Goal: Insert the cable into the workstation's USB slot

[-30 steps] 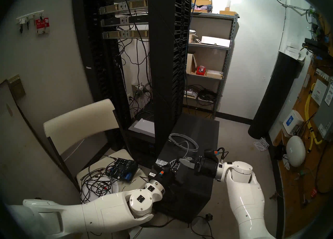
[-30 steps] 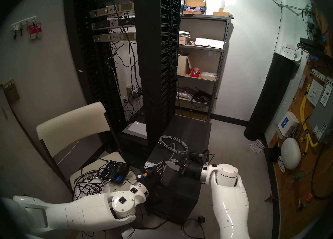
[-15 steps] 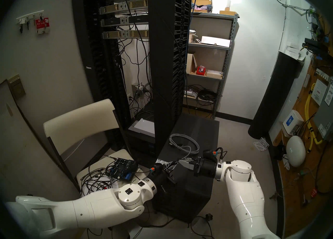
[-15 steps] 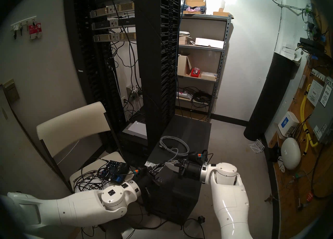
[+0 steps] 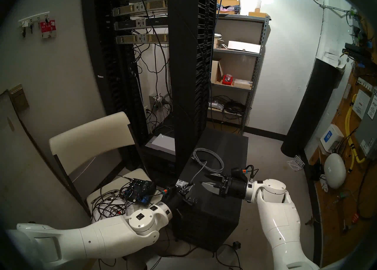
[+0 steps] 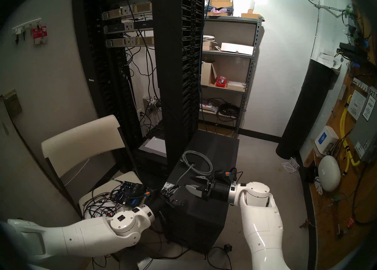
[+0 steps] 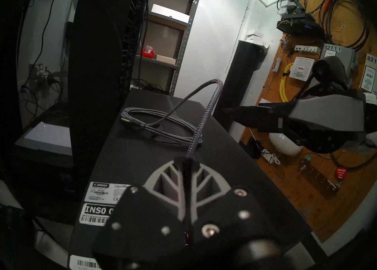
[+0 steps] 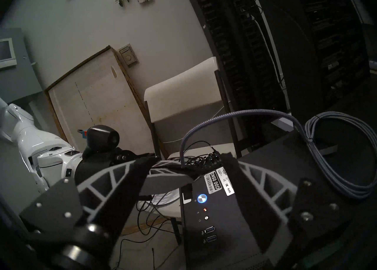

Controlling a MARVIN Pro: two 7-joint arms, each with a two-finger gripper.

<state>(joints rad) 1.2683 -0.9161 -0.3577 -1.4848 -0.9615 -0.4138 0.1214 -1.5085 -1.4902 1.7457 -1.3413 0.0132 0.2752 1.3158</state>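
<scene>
Grey braided cable [image 5: 212,159], thin and wound in a loop, is lying on the far part of the top of the matte-black box-shaped workstation [image 5: 222,206]. One strand is rising from the coil, arching over and running toward the near left, straight into the left pincer [image 7: 186,162]. That pincer is closed on the cable; its black-and-grey ribbed fingers [image 7: 206,186] are covering the plug, so which way the plug is facing cannot be told. The cable's other end, a small silver plug [image 7: 124,120], is lying flat at the left side of the coil, pointing left in the left wrist view.

The right pincer [image 5: 204,179] is hanging over the workstation's top with its jaws spread apart and nothing between them.

White stickers [image 7: 98,210] near the workstation's front edge are reading "AMAX", "LiquidMax" and "INS0 0", the rest being cut off by the pincer. The front panel's two blue USB slots [image 8: 210,234] are sitting below a round blue-lit button [image 8: 202,198].
</scene>
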